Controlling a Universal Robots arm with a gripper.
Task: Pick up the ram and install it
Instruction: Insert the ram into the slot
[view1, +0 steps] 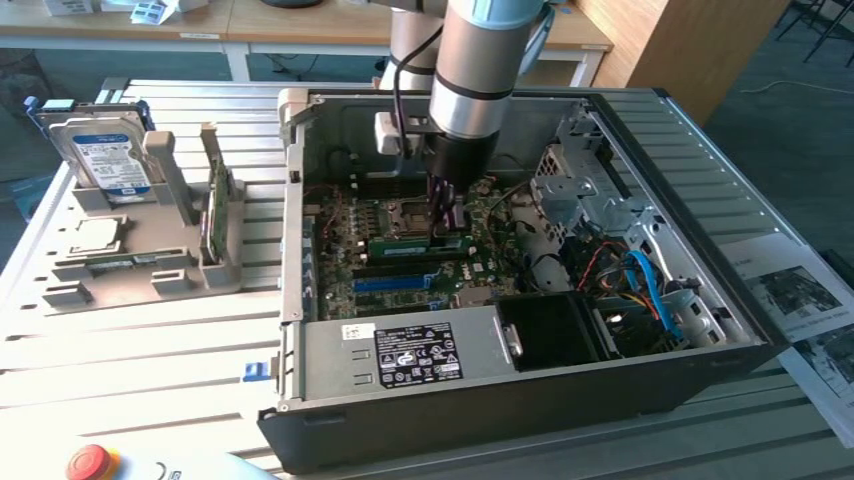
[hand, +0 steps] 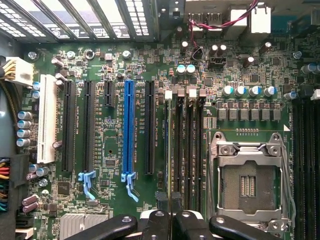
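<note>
The ram is a narrow green stick lying along the memory slots of the motherboard, inside the open computer case. My gripper reaches straight down into the case and is shut on the ram's top edge. In the wrist view the ram shows edge-on as a thin line in the slot beside the empty black slots. My gripper pinches it with one black fingertip on each side. I cannot tell whether the ram is fully seated.
The CPU socket lies next to the memory slots. The power supply sits at the case front and blue cables toward the exterior view's right. Outside the case, a grey rack holds a hard drive and another green stick.
</note>
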